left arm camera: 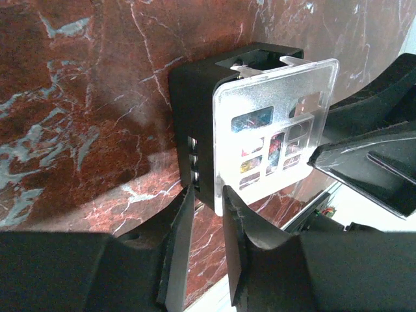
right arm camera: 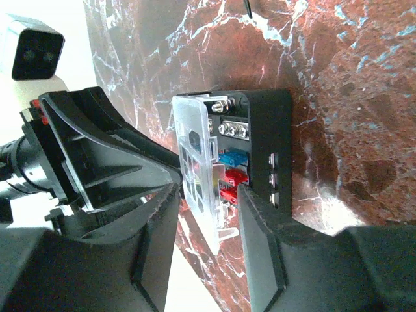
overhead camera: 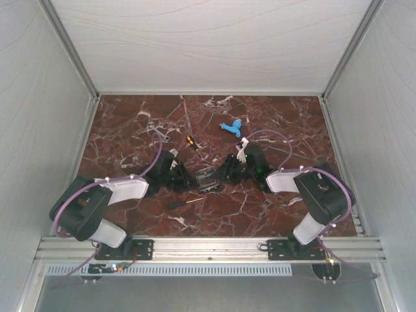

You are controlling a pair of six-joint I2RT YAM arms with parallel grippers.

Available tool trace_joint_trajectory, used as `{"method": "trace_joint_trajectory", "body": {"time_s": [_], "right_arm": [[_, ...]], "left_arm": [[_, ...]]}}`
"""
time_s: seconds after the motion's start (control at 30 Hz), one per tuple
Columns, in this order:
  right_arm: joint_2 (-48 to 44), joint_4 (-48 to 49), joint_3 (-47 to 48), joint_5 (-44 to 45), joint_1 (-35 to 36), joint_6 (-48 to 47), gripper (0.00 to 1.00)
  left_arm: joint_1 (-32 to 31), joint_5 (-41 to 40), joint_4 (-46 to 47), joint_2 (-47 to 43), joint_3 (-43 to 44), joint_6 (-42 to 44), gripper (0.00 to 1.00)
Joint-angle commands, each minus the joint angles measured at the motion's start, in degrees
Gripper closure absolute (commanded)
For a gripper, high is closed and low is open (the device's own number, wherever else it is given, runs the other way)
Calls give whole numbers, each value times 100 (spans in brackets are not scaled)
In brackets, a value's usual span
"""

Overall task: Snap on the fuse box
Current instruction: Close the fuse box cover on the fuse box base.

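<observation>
Black-handled screwdriver (overhead camera: 184, 203) lies nearest, on the marble table (overhead camera: 260, 214). Fuse box (overhead camera: 207, 177) is mid-table between both grippers, clear cover (left arm camera: 273, 123) standing off, not seated. Left gripper (left arm camera: 208, 195) is narrow, straddling the box edge and cover; can't tell if it grips. Right gripper (right arm camera: 207, 188) is partly open around the cover, gaps visible. Blue piece (overhead camera: 231, 128) lies far.

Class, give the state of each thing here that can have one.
fuse box: between both claws, not closed.
clear cover: against box, gap showing, unsnapped.
left claw: nearly shut around box edge; grip unclear.
right claw: open, straddling cover.
</observation>
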Motion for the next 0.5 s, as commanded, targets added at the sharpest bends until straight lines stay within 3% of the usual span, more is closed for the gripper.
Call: {"method": "trace_joint_trajectory", "body": {"time_s": [0.0,0.23,0.47], "right_arm": [[-447,-877,211,435,37,-640,60],[-1027,-1973,496,878,35,-1353,53],[-832,-2036,642,482,41,-1587,50]], "left_arm": [[-32,8,116,76,220,92,76],[-32,5,60,23,246,102,72],[-50,32,36,-75,273,80,65]]}}
